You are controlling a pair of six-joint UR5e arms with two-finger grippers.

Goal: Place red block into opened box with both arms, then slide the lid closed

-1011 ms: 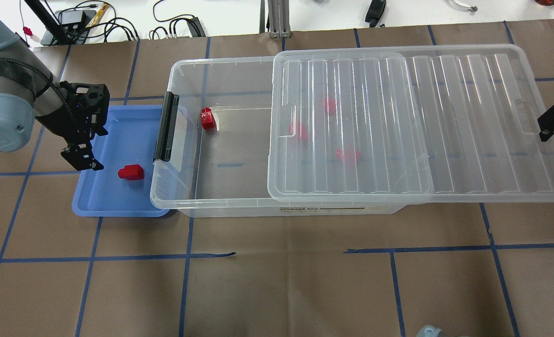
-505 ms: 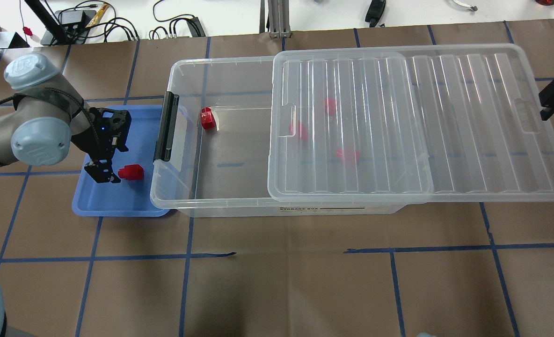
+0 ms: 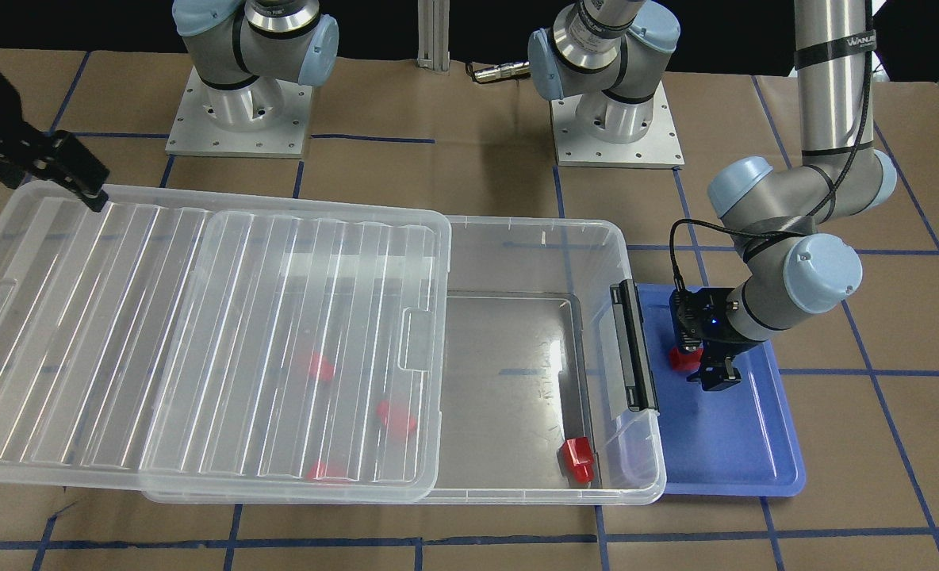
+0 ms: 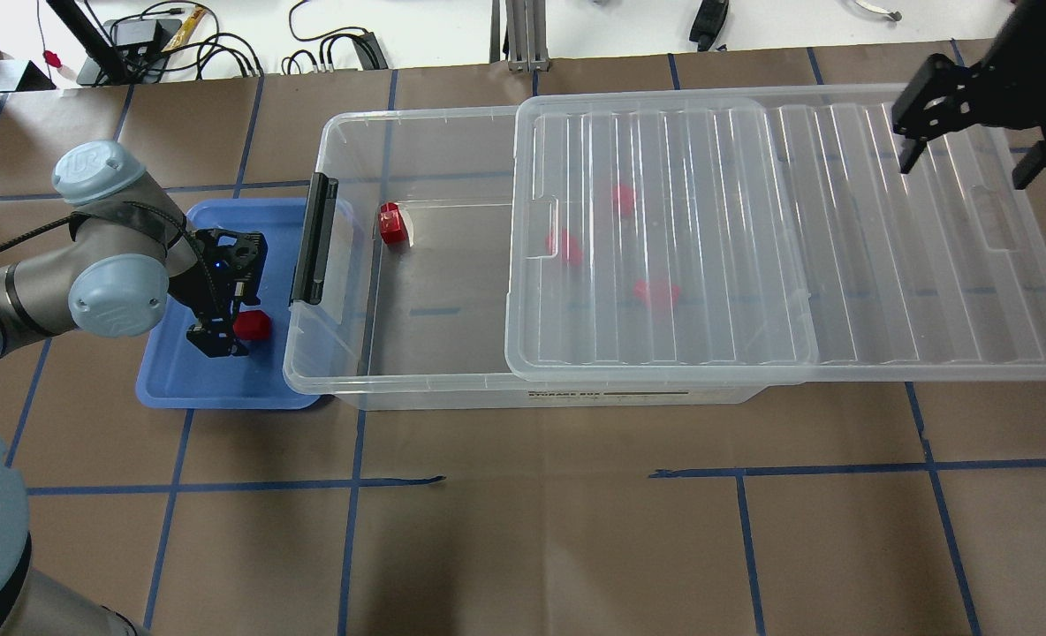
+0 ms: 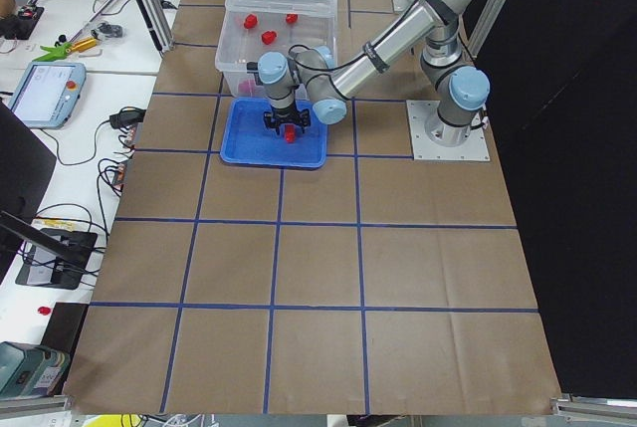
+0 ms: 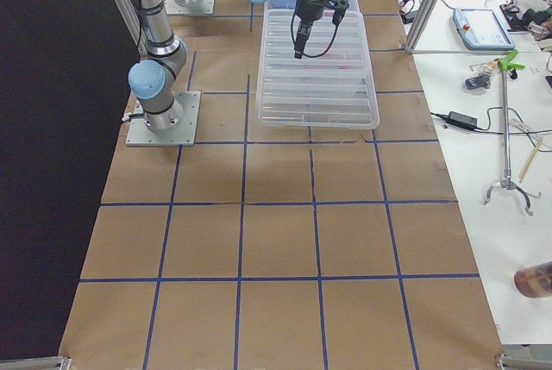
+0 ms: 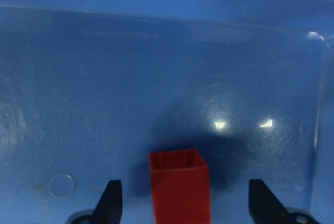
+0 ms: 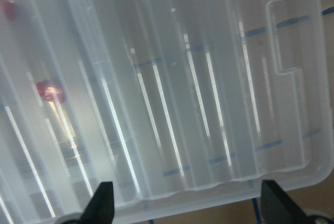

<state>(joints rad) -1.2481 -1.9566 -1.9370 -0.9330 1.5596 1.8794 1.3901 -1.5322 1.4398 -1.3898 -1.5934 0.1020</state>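
Note:
One red block (image 4: 253,325) lies on the blue tray (image 4: 178,380). My left gripper (image 4: 231,332) is lowered over it and open; in the left wrist view the block (image 7: 178,182) sits between the two fingertips (image 7: 110,203). The clear box (image 4: 337,141) is open at its left half and holds a red block (image 4: 391,223) near the black clip (image 4: 313,238). The lid (image 4: 841,247) covers the right half, with three more red blocks blurred beneath it. My right gripper (image 4: 965,168) hovers open above the lid's far right corner (image 8: 182,104).
The blue tray touches the box's clip end. Cables, a black stand and small gear lie on the white bench (image 4: 223,35) beyond the table's far edge. Both arm bases (image 3: 239,103) stand on the robot's side of the box.
My left gripper came almost straight down around the red block. My right gripper swung toward the far edge and in over the lid's corner.

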